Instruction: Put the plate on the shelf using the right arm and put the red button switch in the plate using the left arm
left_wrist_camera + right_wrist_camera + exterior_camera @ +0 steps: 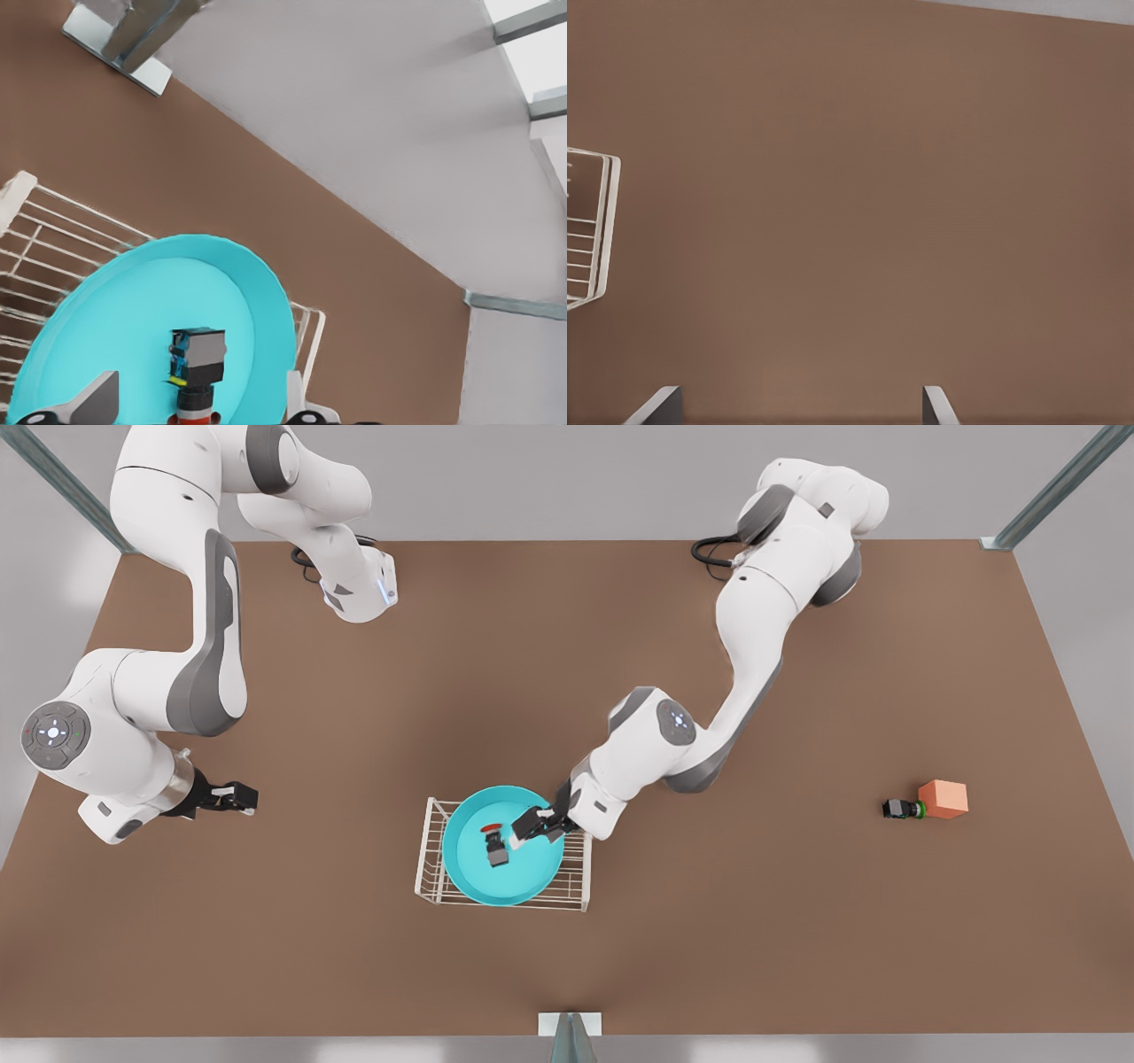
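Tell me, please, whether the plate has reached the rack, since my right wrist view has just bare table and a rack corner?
Observer: Yes. In the front view, the plate sits on the shelf.
Operator: Thank you. And the switch?
Observer: The red button switch lies inside the plate.
Operator: Is the left arm gripping it?
Observer: No. The left gripper is open over the plate, beside the switch. The right gripper waits open above the table toward the front view's left.
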Controlling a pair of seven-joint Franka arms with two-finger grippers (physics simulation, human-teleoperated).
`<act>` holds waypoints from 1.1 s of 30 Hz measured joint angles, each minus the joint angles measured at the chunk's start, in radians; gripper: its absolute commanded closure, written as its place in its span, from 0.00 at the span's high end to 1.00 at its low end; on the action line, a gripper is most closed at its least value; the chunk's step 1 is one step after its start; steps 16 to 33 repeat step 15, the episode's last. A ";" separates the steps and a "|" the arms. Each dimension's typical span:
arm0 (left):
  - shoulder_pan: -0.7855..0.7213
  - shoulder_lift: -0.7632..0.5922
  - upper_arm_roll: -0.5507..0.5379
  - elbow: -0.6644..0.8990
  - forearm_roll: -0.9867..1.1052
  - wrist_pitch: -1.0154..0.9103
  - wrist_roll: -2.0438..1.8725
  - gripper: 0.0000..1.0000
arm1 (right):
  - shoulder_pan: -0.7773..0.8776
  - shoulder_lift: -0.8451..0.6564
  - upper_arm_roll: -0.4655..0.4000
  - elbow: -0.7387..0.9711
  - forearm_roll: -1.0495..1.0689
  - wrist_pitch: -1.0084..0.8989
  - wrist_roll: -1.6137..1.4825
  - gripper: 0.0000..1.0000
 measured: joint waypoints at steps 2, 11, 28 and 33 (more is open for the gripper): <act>0.079 -0.128 0.002 -0.002 0.108 -0.247 0.054 1.00 | 0.000 0.000 0.000 0.001 0.000 0.000 0.002 1.00; 0.412 -0.570 0.268 -0.358 0.044 -0.844 0.363 1.00 | -0.001 0.000 0.000 0.000 0.000 0.000 0.008 1.00; 0.324 -0.598 0.358 -0.413 -0.038 -0.810 0.481 1.00 | -0.001 0.001 0.000 0.000 0.000 -0.001 0.010 1.00; 0.324 -0.598 0.358 -0.413 -0.038 -0.810 0.481 1.00 | -0.001 0.001 0.000 0.000 0.000 -0.001 0.010 1.00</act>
